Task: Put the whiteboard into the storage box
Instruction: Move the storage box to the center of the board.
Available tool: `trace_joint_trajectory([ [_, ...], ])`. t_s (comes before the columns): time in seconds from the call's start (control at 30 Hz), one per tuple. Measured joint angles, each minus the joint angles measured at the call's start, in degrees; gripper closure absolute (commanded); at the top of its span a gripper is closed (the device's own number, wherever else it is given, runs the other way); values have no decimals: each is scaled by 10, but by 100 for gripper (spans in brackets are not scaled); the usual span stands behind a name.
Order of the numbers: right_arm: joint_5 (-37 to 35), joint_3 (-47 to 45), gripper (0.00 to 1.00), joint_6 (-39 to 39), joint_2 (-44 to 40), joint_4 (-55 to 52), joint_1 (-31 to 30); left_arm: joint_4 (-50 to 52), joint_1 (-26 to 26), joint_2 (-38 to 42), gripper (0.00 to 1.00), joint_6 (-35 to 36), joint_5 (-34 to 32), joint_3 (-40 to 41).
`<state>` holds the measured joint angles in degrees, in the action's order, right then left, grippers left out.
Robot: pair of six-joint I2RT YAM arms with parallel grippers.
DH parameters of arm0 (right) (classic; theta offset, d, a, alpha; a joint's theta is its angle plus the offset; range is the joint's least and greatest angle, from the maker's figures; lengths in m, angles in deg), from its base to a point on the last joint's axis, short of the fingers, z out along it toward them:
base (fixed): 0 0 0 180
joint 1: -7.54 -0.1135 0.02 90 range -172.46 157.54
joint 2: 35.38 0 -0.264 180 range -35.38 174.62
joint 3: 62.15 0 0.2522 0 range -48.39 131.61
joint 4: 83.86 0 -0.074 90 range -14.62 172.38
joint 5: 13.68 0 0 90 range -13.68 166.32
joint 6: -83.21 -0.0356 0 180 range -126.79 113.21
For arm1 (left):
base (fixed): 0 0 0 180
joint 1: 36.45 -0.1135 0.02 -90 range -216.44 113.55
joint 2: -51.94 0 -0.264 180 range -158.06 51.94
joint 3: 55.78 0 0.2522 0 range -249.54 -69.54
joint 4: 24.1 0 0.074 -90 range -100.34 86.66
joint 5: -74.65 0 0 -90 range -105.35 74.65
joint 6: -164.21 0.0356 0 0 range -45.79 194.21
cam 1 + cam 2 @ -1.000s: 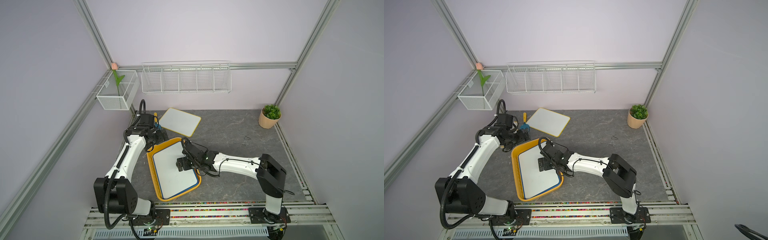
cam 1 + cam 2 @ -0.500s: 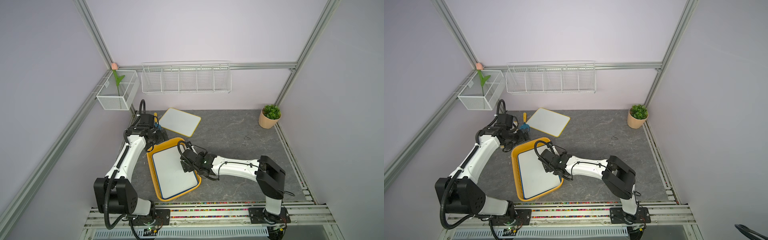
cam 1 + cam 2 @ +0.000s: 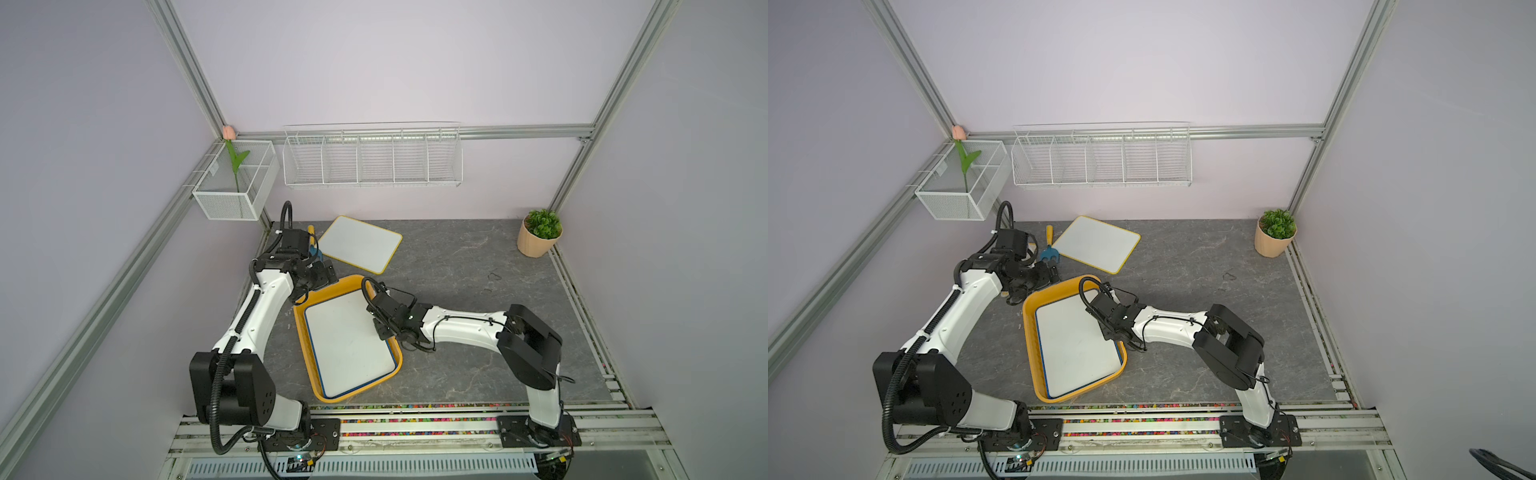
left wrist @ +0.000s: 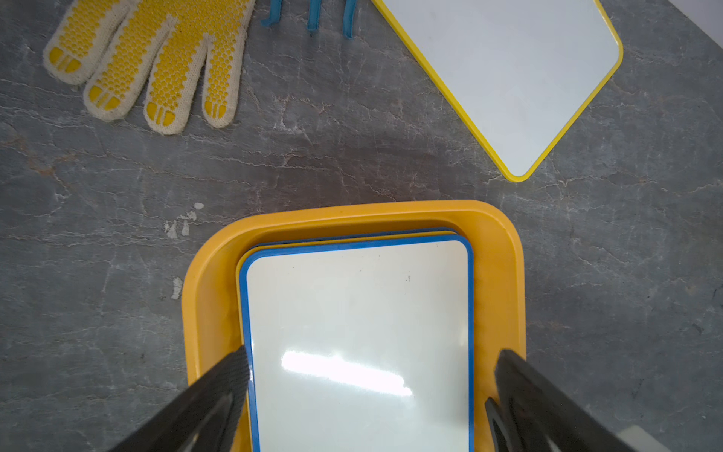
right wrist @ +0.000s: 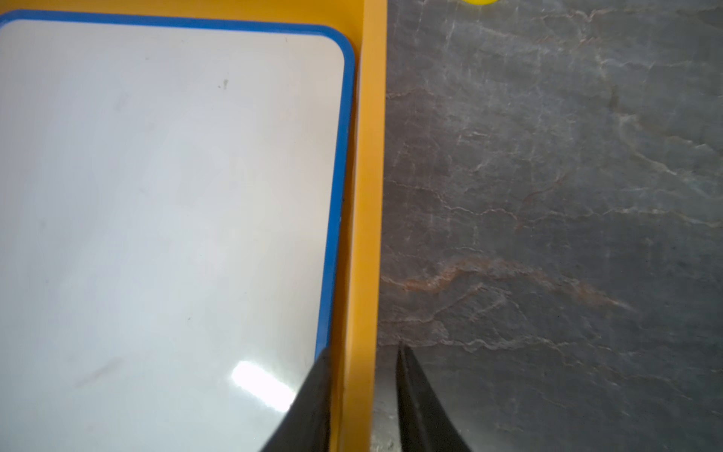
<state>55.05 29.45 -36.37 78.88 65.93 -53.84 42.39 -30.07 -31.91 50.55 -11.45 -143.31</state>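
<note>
The orange-yellow storage box [image 3: 301,332] [image 3: 1030,332] lies at the front left of the table. A blue-framed whiteboard [image 3: 347,345] [image 4: 360,305] [image 5: 156,195] lies flat in it, on top of other boards. A yellow-framed whiteboard [image 3: 359,244] [image 4: 508,70] lies on the table behind the box. My right gripper [image 3: 380,328] [image 5: 362,348] straddles the box's right wall [image 5: 364,156]. Its jaws are narrow, the inner finger against the wall and the outer one a sliver off it. My left gripper [image 3: 320,276] [image 4: 373,352] hangs wide open over the box's back end.
A yellow-dotted glove [image 4: 156,58] and a blue hand rake [image 3: 1050,249] lie at the back left beside my left arm. A potted plant [image 3: 539,237] stands at the back right. A wire rack [image 3: 372,160] and a mesh basket [image 3: 235,183] hang on the walls.
My right gripper has moved from over the whiteboard in the box to the box's right wall, and its jaws have narrowed around that wall. The left arm has not moved.
</note>
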Motion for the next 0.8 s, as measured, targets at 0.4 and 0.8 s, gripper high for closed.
trace_joint_trajectory([
  [0.4, 8, -107, 84, -25, -62, 53, 12, 0, 0, -1, 1, 1, 1, 0],
  [0.8, -33, -261, 49, -64, -271, -63, 180, -3, 1, -2, 0, 2, 12, 1],
])
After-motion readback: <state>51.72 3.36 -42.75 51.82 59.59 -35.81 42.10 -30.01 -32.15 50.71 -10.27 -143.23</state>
